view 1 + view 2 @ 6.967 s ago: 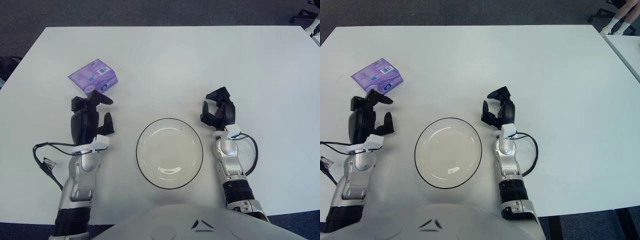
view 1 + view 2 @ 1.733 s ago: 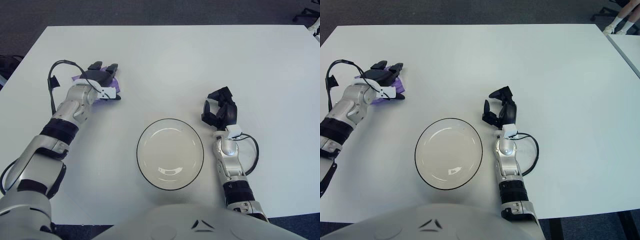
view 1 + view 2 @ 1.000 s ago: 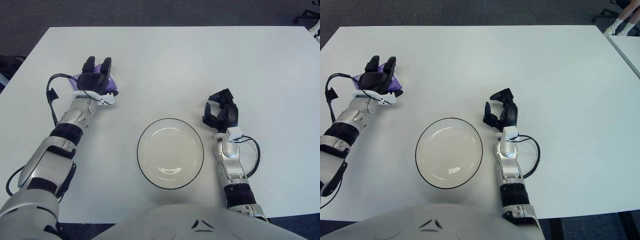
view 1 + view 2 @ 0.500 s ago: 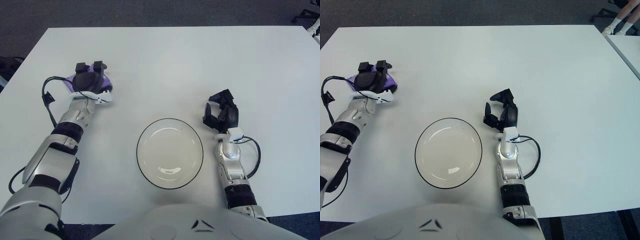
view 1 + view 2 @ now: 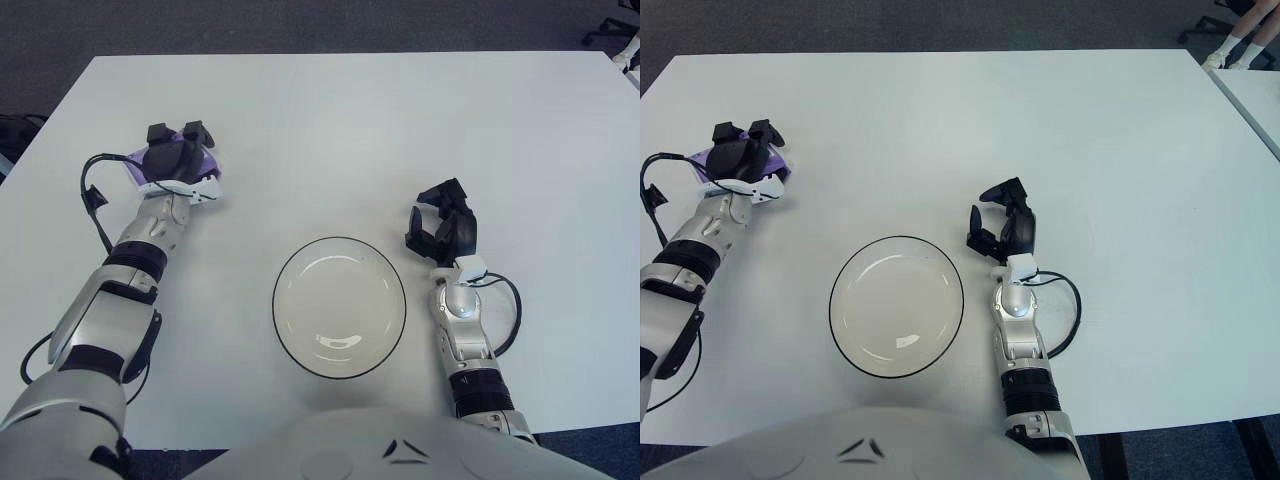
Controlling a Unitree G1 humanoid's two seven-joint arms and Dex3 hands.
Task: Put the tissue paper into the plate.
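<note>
At the far left of the white worktop, the left hand is covering the tissue paper, a small purple pack of which only slivers are showing around the dark palm, a pale edge peeking out on the left side. Its black fingers are curling over the pack's far side and seem to be gripping it, though the contact itself is hidden. So little of the pack is showing that its long axis and heading cannot be told. Well apart to the right, near the worktop's front edge, the round plate with its dark rim is sitting with nothing in it. Just right of the plate, the right hand is showing with fingers loosely curled, holding nothing.
</note>
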